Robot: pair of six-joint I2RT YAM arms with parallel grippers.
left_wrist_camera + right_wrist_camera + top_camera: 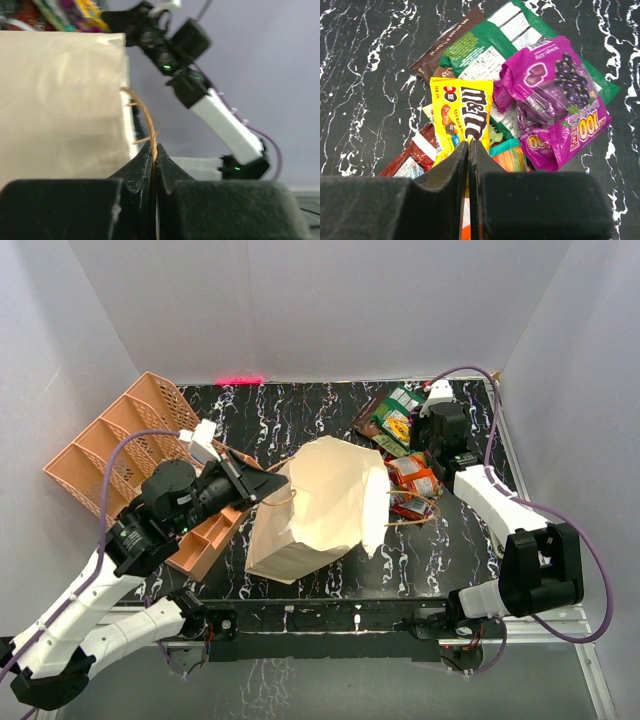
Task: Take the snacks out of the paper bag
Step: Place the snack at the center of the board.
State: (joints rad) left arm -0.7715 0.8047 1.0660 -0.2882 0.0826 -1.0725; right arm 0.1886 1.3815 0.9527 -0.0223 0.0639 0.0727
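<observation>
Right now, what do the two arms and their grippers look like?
The left arm and right arm have white links, black joints and purple cables. The left gripper and right gripper have black, wedge-shaped fingers. Green lights glow on the right arm.

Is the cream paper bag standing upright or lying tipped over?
Upright: the cream paper bag stands on the black marbled table, open mouth up, with colourful snack packets outside beside it.
</observation>
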